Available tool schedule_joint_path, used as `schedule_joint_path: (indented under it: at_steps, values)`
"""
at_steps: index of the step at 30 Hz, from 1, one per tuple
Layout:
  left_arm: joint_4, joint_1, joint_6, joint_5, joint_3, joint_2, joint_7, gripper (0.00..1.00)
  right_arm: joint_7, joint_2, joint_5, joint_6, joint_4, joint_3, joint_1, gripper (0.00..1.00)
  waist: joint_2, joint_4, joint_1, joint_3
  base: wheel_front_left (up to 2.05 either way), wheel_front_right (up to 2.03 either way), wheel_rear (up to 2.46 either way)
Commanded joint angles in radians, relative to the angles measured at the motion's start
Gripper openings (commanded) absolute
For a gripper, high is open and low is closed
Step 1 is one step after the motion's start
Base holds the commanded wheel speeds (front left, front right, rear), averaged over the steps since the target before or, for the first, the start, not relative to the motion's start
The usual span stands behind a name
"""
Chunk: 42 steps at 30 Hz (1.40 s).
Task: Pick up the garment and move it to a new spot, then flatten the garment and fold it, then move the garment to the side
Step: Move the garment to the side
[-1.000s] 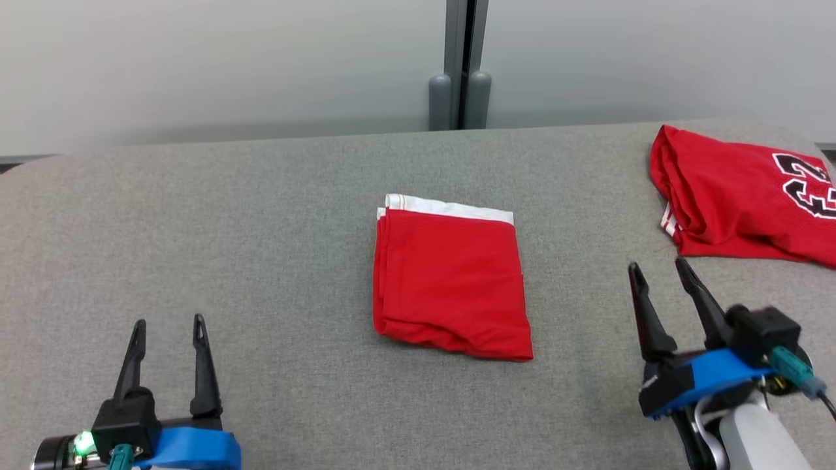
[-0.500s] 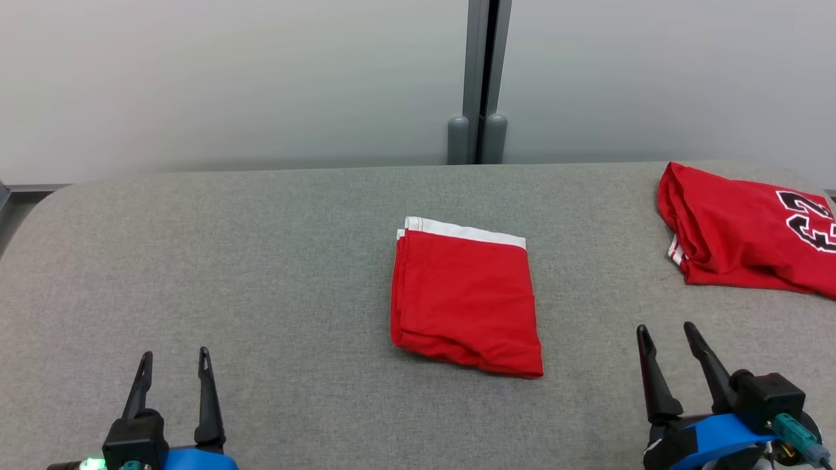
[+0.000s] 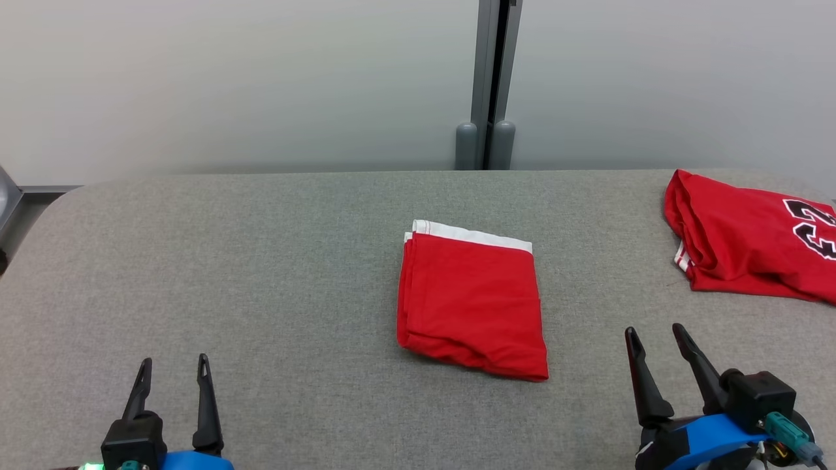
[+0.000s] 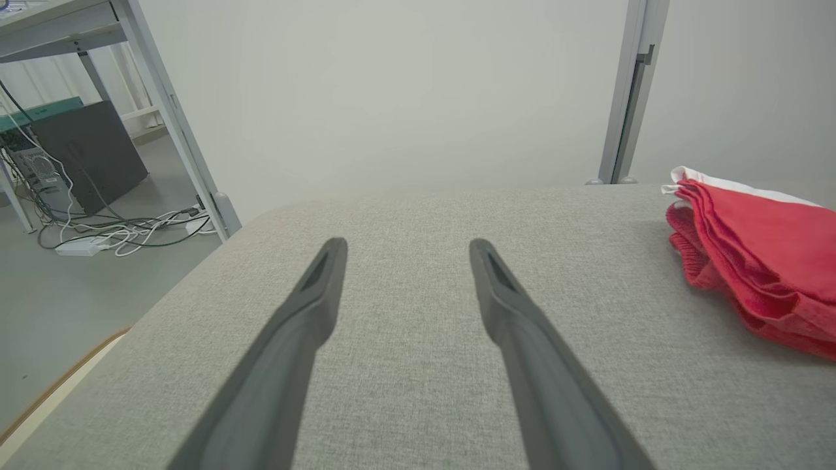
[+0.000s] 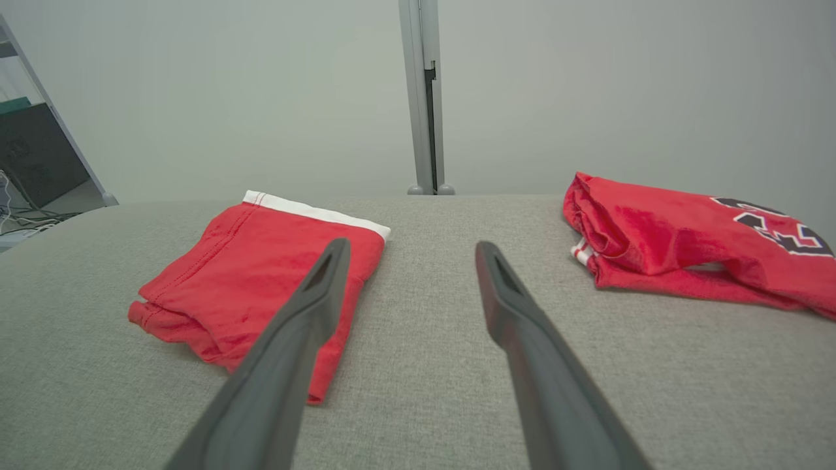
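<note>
Red folded garment (image 3: 471,303), long axis near-to-far, lies far-left of the nearer right gripper (image 3: 654,329), jaws spread; left gripper (image 3: 174,360) likewise spread

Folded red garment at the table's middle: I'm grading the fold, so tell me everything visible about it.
The folded red garment is soft, knit-looking cloth folded into a rough rectangle of several layers, with a white band along its far edge. Stacked layer edges show on its left side; the near edge is slightly rumpled and slanted. It lies flat on the grey fabric-covered table, touched by nothing else.
</note>
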Motion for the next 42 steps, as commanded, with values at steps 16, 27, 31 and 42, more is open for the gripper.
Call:
schedule_joint_path:
  at_steps: [16, 27, 31, 42]
  values:
    - [-0.04, 0.017, 0.018, -0.014, -0.011, 0.014, 0.034, 1.0, 0.014, 0.004, 0.005, 0.0, -0.007, -0.003, 0.023, 1.0, 0.0, -0.003, 0.0, 0.002, 0.0, 0.0, 0.0]
    - [-0.042, 0.006, 0.025, -0.027, -0.016, 0.02, 0.038, 1.0, 0.01, 0.004, 0.004, 0.0, 0.013, 0.02, -0.025, 1.0, 0.0, 0.001, 0.0, 0.01, 0.0, 0.0, 0.0]
    - [-0.036, -0.014, 0.023, -0.032, -0.02, 0.02, 0.033, 1.0, 0.022, 0.004, -0.012, 0.0, 0.044, 0.044, -0.104, 1.0, 0.0, 0.009, 0.0, 0.024, 0.0, 0.0, 0.0]
    - [-0.031, -0.076, 0.027, -0.036, -0.042, 0.014, 0.01, 1.0, 0.058, -0.025, -0.026, 0.0, 0.248, 0.096, -0.418, 1.0, 0.0, 0.054, 0.0, 0.105, 0.0, 0.0, 0.0]
